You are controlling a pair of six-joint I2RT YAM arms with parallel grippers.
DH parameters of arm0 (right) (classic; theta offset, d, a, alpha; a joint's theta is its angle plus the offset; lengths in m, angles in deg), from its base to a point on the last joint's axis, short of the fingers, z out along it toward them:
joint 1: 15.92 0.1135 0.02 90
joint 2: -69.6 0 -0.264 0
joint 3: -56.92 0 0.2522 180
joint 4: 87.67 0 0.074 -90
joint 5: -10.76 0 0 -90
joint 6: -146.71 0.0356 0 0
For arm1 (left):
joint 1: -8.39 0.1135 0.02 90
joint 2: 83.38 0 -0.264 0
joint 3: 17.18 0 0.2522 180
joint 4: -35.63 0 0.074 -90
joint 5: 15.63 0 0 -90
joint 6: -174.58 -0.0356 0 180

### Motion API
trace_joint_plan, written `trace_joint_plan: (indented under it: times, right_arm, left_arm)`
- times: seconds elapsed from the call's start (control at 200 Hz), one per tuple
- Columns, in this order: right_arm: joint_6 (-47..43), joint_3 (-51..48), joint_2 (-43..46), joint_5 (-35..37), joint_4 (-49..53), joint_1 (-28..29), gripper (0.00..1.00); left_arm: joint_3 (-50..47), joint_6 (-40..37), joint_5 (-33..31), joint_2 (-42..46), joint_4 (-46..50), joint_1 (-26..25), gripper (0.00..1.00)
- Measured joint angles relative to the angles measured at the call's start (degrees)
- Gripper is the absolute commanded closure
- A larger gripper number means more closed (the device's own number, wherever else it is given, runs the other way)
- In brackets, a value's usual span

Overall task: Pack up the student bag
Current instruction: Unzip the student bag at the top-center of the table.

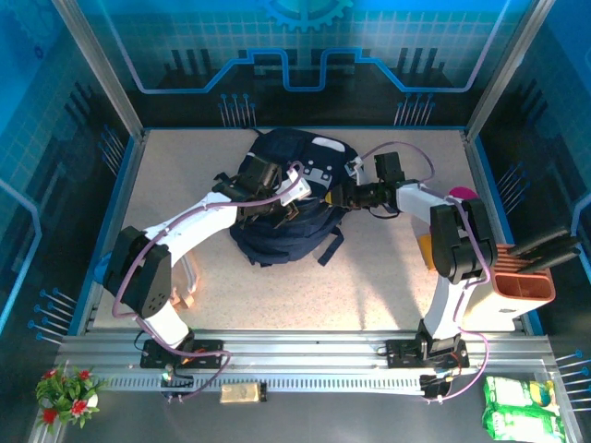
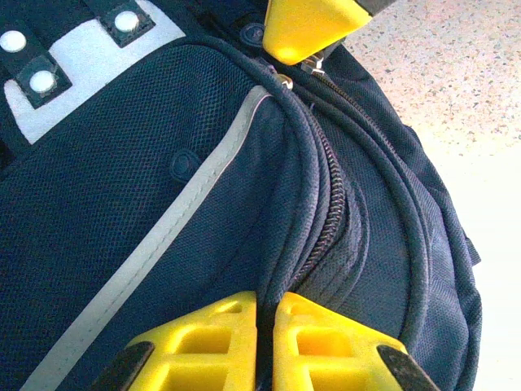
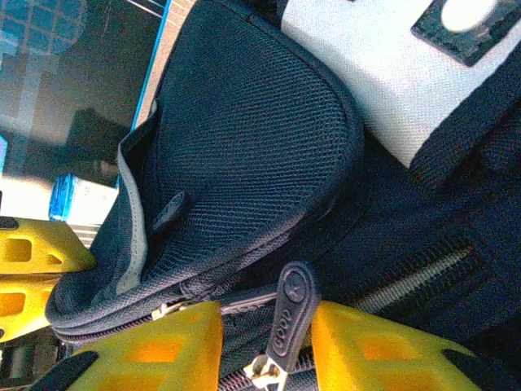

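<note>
The bag (image 1: pixel 286 217) is seen central on the surface (image 1: pixel 369 286), a fold (image 2: pixel 273 244) beside its zipper (image 2: pixel 326 216) clamped in the left hand (image 2: pixel 264 342). The pull (image 3: pixel 291 314) is straddled by the right hand (image 3: pixel 267 346), fingers (image 3: pixel 374 350) apart; it could be missed should it swing aside.

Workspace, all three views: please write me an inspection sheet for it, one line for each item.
Surface: speckled beige table; no spill seen.
Job's things: student bag lies at the far middle; its zipper looks closed.
Clutter: orange holder at the right edge; green packets and a small plant beyond the near rail.
Grippers: left gripper shut, pinching a bag fold beside the zipper; right gripper open, zipper pull between its fingers.
Cables: purple cables run along both arms; one loops near the bag.
Surroundings: blue panels enclose the table.
</note>
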Motion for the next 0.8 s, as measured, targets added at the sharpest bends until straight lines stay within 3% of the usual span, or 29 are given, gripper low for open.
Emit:
trace_joint_plan:
  times: [0.33, 0.8]
  right_arm:
    - [-0.3, 0.1, 0.0, 0.7, 0.8, 0.3, 0.96]
    - [1.9, -9.0, 12.3, 3.6, -6.8, 3.3, 1.00]
  left_arm:
    - [0.0, 0.0, 0.0, 0.0, 0.0, 0.0, 0.90]
    - [8.3, 9.1, 3.3, -6.4, 3.1, 0.0, 0.91]
